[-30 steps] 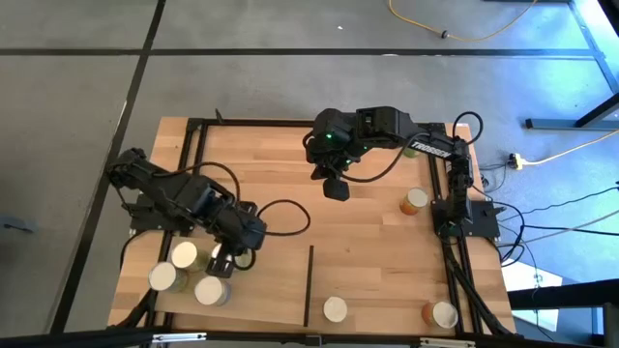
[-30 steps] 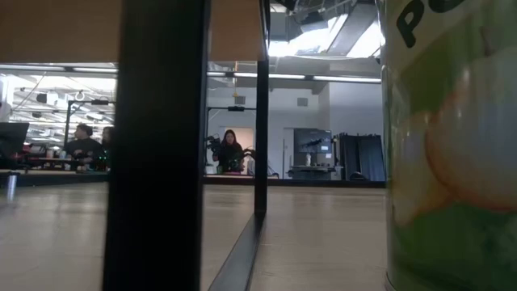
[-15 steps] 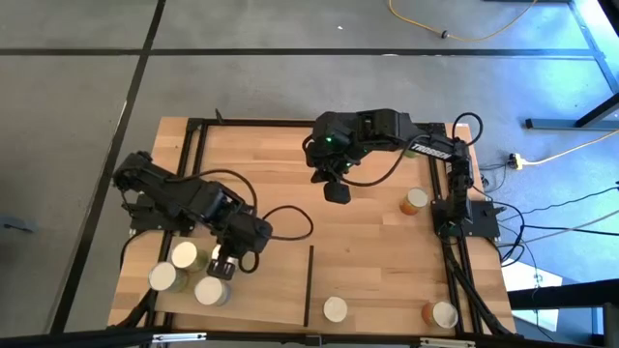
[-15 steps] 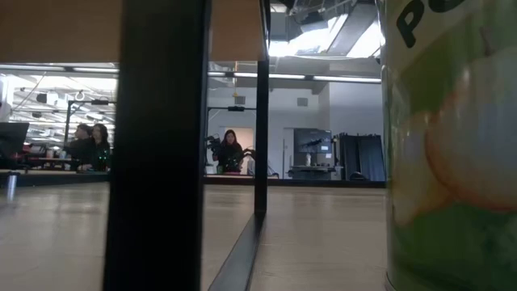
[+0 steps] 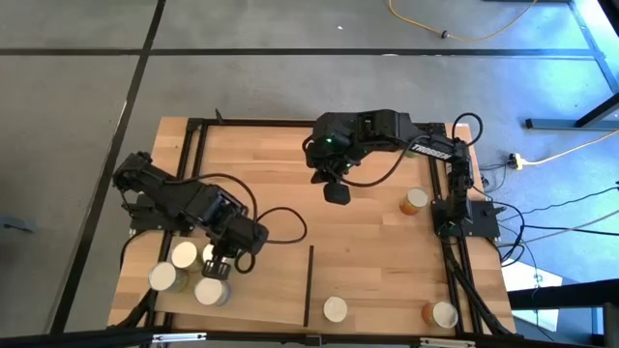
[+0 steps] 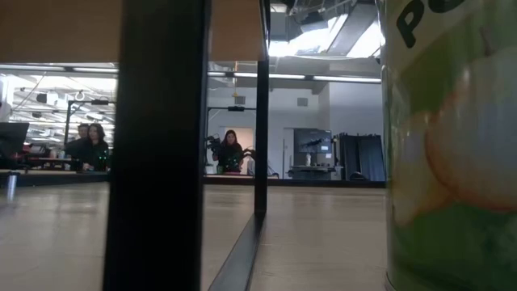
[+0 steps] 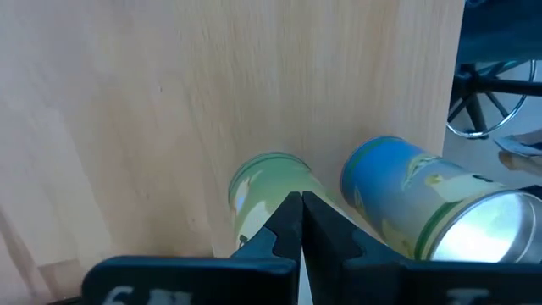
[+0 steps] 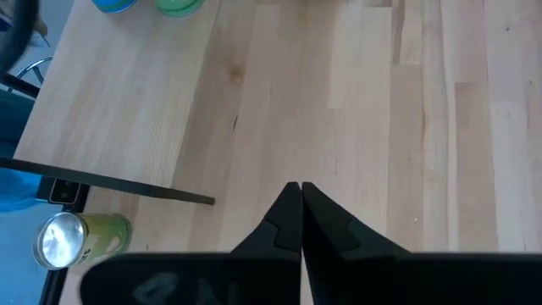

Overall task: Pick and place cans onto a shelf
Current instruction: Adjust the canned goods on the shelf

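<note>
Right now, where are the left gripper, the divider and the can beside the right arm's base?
left gripper (image 5: 221, 262), high view, between fingertips.
divider (image 5: 309, 285), high view, mid-length.
can (image 5: 416, 199), high view, cream top.

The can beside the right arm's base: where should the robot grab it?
Grip the can around its round side, just under the pale top, coming straight down from above. It stands upright and alone, so fingers would likely fit on either side. The right gripper is nearest, but it is shut and must open first.
</note>
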`<state>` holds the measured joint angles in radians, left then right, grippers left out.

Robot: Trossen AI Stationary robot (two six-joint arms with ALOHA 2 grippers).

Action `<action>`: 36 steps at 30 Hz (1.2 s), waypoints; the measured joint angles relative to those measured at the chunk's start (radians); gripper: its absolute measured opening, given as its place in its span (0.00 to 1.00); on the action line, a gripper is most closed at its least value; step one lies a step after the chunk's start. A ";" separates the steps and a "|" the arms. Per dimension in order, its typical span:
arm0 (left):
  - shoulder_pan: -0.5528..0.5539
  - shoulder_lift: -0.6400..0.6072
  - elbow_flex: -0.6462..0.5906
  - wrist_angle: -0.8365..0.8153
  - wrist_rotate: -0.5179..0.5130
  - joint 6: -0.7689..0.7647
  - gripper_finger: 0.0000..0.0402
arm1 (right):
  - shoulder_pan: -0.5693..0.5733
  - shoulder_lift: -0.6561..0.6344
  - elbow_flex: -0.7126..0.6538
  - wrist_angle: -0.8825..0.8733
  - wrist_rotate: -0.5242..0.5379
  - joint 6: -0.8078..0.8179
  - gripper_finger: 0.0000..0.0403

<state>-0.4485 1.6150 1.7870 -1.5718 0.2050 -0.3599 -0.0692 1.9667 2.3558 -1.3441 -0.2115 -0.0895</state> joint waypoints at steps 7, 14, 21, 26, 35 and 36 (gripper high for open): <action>-0.014 -0.015 0.016 -0.003 -0.048 -0.023 0.00 | 0.000 0.000 0.000 0.000 0.000 -0.020 0.00; -0.047 -0.065 0.155 0.002 -0.046 -0.174 0.00 | 0.000 0.000 0.000 0.000 0.000 -0.019 0.00; -0.152 -0.105 0.118 0.002 0.041 -0.358 0.00 | 0.000 0.000 0.000 0.010 0.000 -0.019 0.00; -0.236 -0.130 0.023 0.001 0.075 -0.488 0.00 | 0.000 0.000 0.000 0.025 0.000 -0.020 0.00; -0.284 -0.148 -0.084 0.001 0.042 -0.555 0.00 | 0.001 0.000 0.000 0.027 0.000 -0.019 0.00; -0.288 -0.148 -0.099 0.001 0.042 -0.555 0.00 | 0.001 0.000 0.000 0.027 0.000 -0.020 0.00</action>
<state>-0.7363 1.4673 1.6884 -1.5708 0.2470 -0.9150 -0.0678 1.9667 2.3558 -1.3174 -0.2119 -0.1093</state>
